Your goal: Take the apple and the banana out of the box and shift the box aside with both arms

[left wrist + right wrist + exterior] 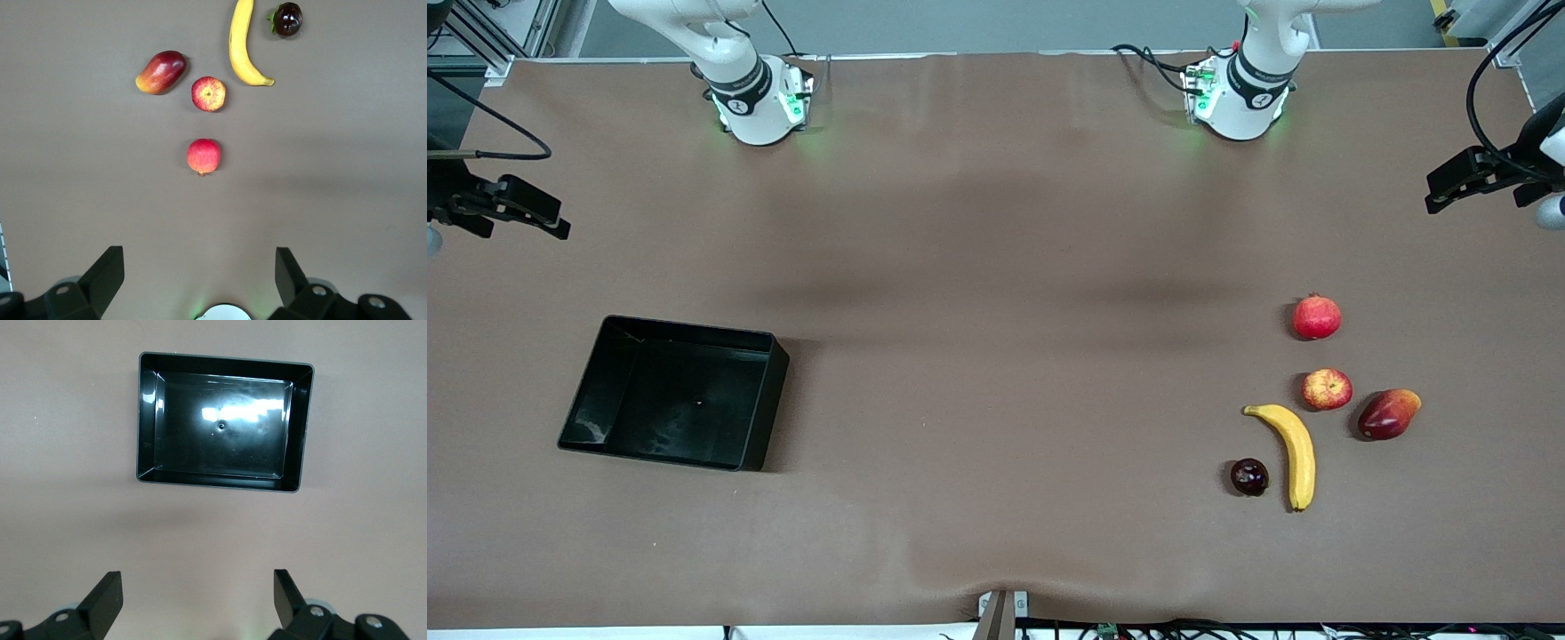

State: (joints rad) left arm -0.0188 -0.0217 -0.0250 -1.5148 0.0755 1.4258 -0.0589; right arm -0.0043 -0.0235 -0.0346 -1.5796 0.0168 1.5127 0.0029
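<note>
Waiting high over the brown table (996,267): two white robot arms, neither touching anything. Hanging over the table's edge at the left arm's end, the left gripper (200,273), jaws spread wide and gripping nothing; hovering likewise over the edge at the right arm's end, the right gripper (198,593), jaws fully apart and empty.

Sitting toward the right arm's end of the table, the black box (587,427), a shallow glossy tray with low walls, open side up and holding nothing.

Lying well apart from it, toward the left arm's end, a loose cluster of fruit. Curving along the table nearest the front camera, the yellow banana (1296,452), with a small dark mangosteen (1249,476) just beside it on the side facing the box. Resting just beside the banana's upper tip and farther from the front camera, the red-and-yellow apple (1327,388), not quite touching it. Lying near the apple, closer to the table's end, a dark red-orange mango (1388,414). Standing farthest from the front camera, apart from the apple, an all-red pomegranate (1317,317).
</note>
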